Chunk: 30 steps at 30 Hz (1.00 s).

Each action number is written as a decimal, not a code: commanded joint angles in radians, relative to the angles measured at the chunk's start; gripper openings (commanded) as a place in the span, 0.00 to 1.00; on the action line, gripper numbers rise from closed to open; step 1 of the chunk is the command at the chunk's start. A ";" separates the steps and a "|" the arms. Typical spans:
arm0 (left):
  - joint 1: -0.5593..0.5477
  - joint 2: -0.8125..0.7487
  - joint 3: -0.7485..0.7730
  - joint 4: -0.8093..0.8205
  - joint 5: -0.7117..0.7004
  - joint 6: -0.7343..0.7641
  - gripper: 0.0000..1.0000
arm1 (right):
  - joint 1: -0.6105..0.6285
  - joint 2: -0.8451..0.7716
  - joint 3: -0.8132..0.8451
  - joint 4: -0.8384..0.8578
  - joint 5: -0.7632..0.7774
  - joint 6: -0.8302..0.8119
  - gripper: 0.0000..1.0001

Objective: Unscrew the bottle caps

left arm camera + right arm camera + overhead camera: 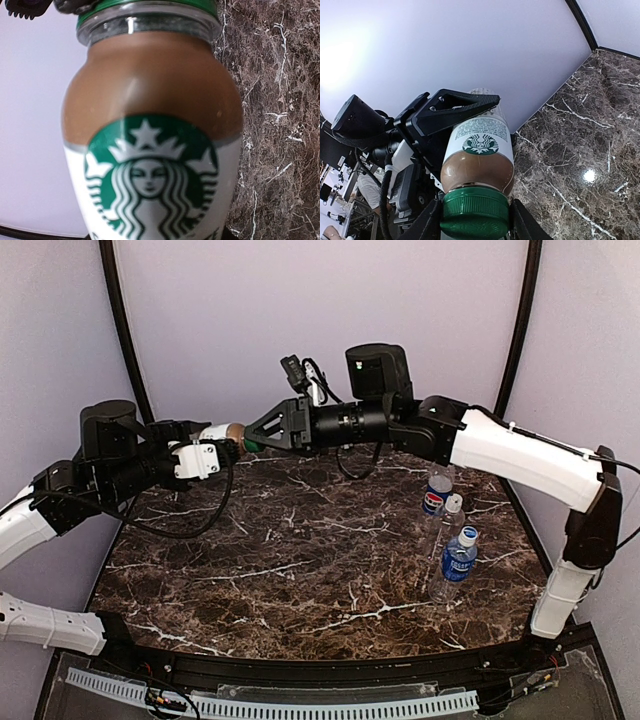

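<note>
The brown-filled bottle (230, 433) is held lying sideways in the air above the far left part of the marble table (300, 570). Its white-labelled body is clasped by the left gripper (208, 458). Its green cap (249, 444) is pointed to the right and is gripped on both sides by the fingers of the right gripper (252, 441), which are pressed against it in the right wrist view. The cap is seen seated on the bottle neck. Three other bottles are stood upright close together at the right side of the table: the Pepsi bottle (436, 496) farthest, the plain clear bottle (449, 530) just nearer, and the blue-label bottle (458, 562) nearest.
</note>
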 commanded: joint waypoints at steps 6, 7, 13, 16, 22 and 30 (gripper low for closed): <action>-0.005 0.001 0.002 0.039 -0.022 -0.010 0.39 | -0.004 -0.003 -0.024 0.037 -0.049 0.014 0.08; -0.004 0.001 0.005 0.037 -0.020 -0.013 0.39 | -0.004 0.003 -0.017 0.034 -0.059 0.008 0.00; -0.004 0.001 0.104 -0.161 0.143 -0.135 0.35 | 0.063 0.037 0.059 -0.068 -0.115 -0.324 0.00; -0.004 0.010 0.168 -0.326 0.282 -0.221 0.32 | 0.121 0.016 0.052 -0.175 -0.033 -0.595 0.00; -0.005 0.008 0.227 -0.505 0.491 -0.248 0.28 | 0.221 -0.056 -0.096 -0.186 0.164 -0.955 0.00; -0.005 0.028 0.271 -0.665 0.629 -0.242 0.24 | 0.386 -0.122 -0.232 -0.064 0.590 -1.580 0.00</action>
